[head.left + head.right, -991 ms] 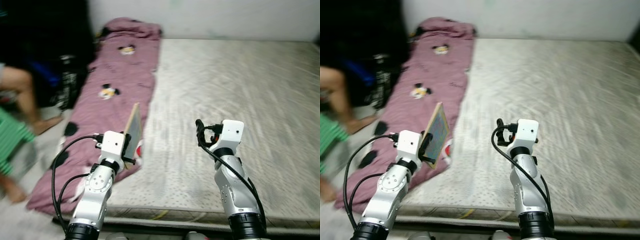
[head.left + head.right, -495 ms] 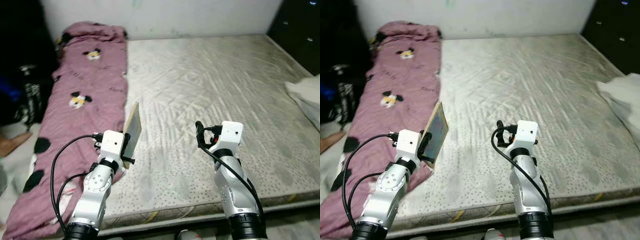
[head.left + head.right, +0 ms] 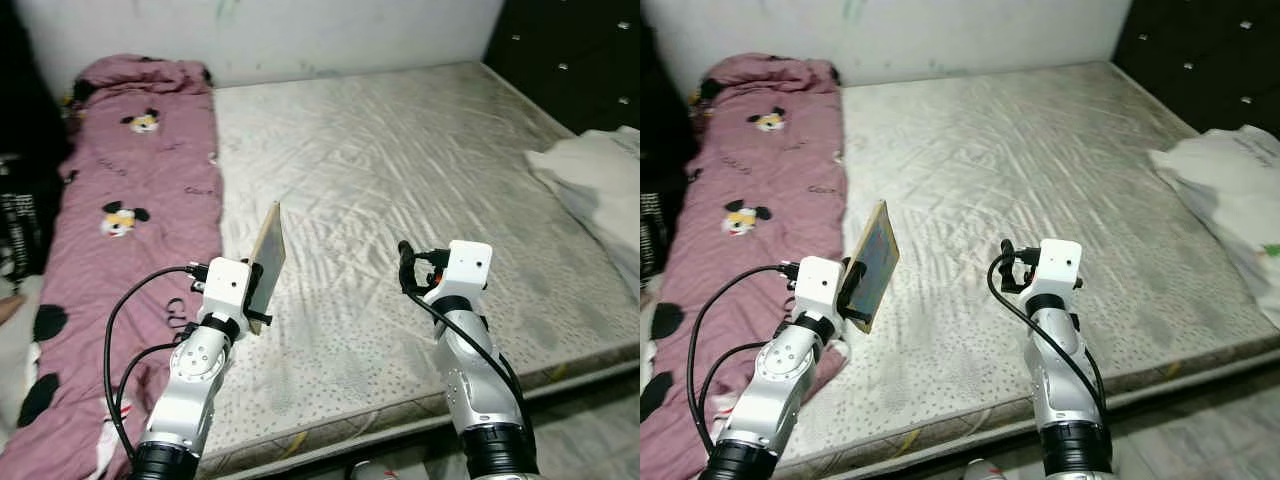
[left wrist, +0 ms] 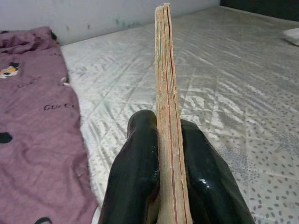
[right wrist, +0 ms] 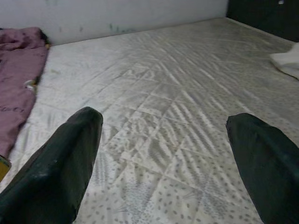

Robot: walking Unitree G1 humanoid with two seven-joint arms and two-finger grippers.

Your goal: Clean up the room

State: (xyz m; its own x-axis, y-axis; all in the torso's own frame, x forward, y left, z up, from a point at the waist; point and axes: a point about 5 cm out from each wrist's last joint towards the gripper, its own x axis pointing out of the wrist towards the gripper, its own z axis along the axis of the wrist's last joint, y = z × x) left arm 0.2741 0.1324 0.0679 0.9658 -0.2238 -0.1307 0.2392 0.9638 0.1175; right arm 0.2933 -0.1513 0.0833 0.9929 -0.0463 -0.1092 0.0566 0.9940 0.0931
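While we stand at the foot of the mattress (image 3: 400,190), our left gripper (image 4: 164,140) is clamped on a thin book (image 3: 267,250), both fingers (image 4: 138,163) pressed flat against its covers, holding it upright on edge above the mattress near the pink blanket (image 3: 120,210). Our right gripper (image 5: 163,154) hangs beside it over the bare mattress, fingers spread wide with nothing between them. The blanket, printed with cartoon mice, lies along the mattress's left side. A white cloth (image 3: 590,180) lies on the right edge, next to a dark headboard (image 3: 570,50).
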